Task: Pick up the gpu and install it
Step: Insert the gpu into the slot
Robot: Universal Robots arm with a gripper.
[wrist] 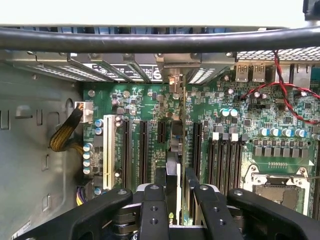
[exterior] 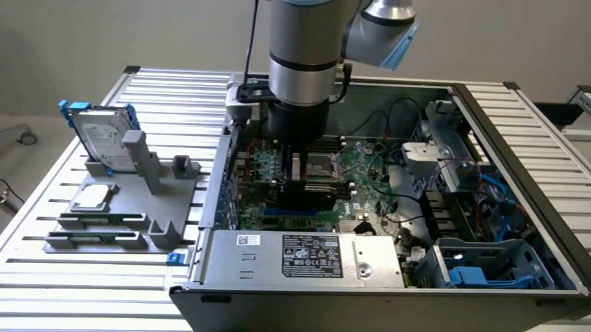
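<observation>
Black gpu sits clamped in your gripper over the motherboard, power supply at exterior-view 6 o'clock; installing, likely needs slot alignment.

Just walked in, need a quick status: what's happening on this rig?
One robot arm reaches down into the open PC case. Its claw is shut on the gpu, holding it on edge over the expansion slots of the motherboard. Whether the card has entered a slot cannot be told. A hard drive stands in a grey fixture outside the case, on the exterior view's left.
</observation>
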